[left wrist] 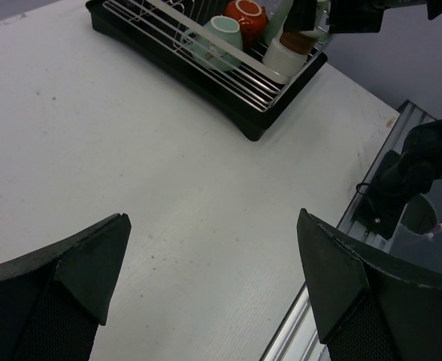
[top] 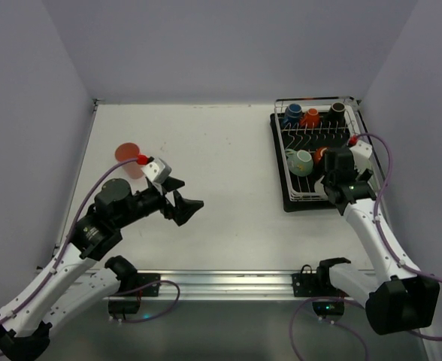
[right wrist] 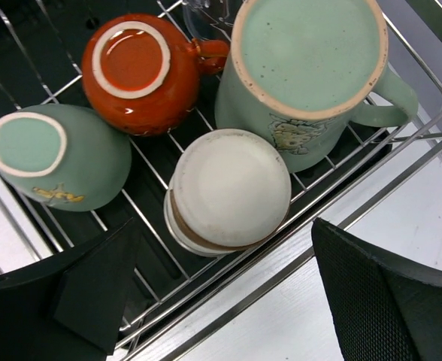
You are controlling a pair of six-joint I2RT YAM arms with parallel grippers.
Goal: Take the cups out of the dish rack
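Table layout
You find the rack [top: 279,162] on the table's [top: 221,150] far right, with cups [top: 311,116] inside at its far and near ends. The tumbler [top: 128,156] stands on the table at left, well apart.

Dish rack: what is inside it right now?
The dish rack holds, far row: a blue cup, an orange cup and a dark cup. Near end, bases showing: an orange mug, a large teal mug, a small teal cup and a cream cup. Their insides are hidden.
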